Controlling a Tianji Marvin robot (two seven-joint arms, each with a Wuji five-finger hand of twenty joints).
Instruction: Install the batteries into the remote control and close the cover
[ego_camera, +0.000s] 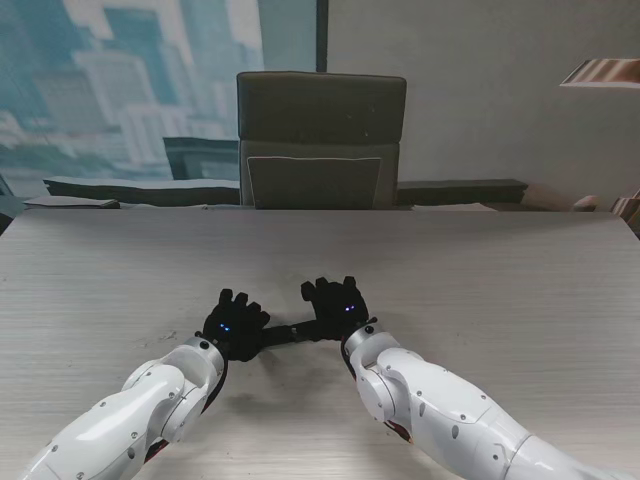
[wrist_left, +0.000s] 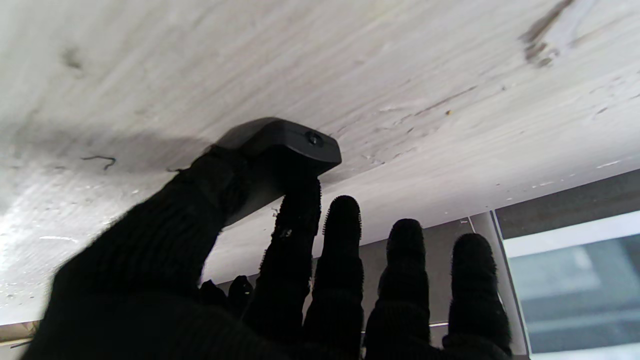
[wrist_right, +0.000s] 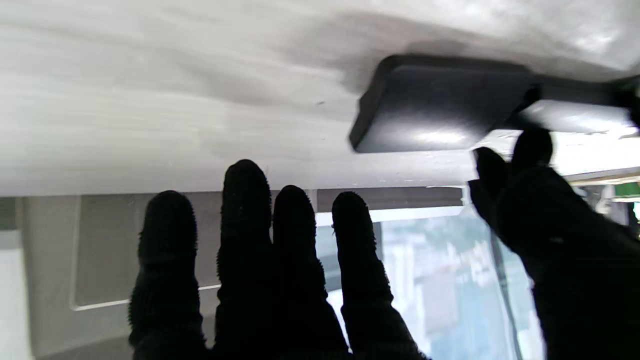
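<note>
Toward the table's (ego_camera: 520, 300) near edge, the left hand (ego_camera: 233, 323) pinches one end of the remote control (wrist_left: 280, 145) (thumb and forefinger); the right hand (ego_camera: 337, 305) thumbs the other end, fingers straight.

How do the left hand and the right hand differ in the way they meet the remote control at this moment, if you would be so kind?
The left hand pinches one end of the remote control between thumb and index finger; the right hand only has its thumb at the other end, its four fingers straight and off it. The left hand sits nearer to me, the right hand slightly farther. Both wear black gloves and hover palm-down over the table.
</note>
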